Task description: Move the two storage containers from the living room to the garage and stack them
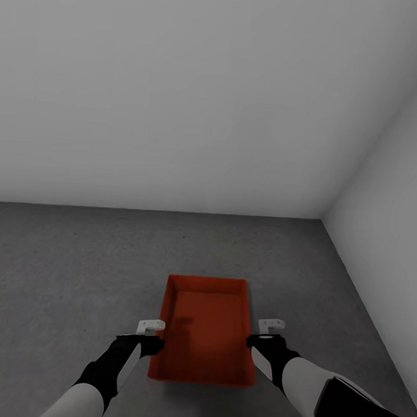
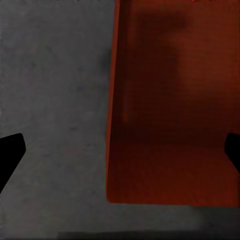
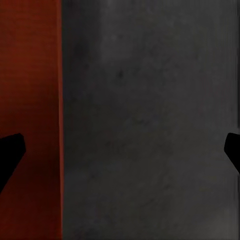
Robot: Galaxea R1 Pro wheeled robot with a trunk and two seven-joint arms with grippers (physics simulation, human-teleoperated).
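Note:
One orange-red open-topped storage container (image 1: 206,330) lies flat on the garage's dark grey concrete floor (image 1: 72,275), just ahead of me. My left gripper (image 1: 150,328) hovers over its left long wall and my right gripper (image 1: 271,328) over its right long wall. The left wrist view looks down on the container (image 2: 170,115), with the left gripper (image 2: 120,150) open and its black fingertips (image 2: 10,155) wide apart astride the wall. In the right wrist view the container's edge (image 3: 30,100) lies between the spread fingers of the open right gripper (image 3: 120,150). Neither gripper holds anything.
A plain white back wall (image 1: 176,110) meets a white side wall (image 1: 390,204) in a corner at the far right. Bare concrete stretches to the left of the container and beyond it up to the wall.

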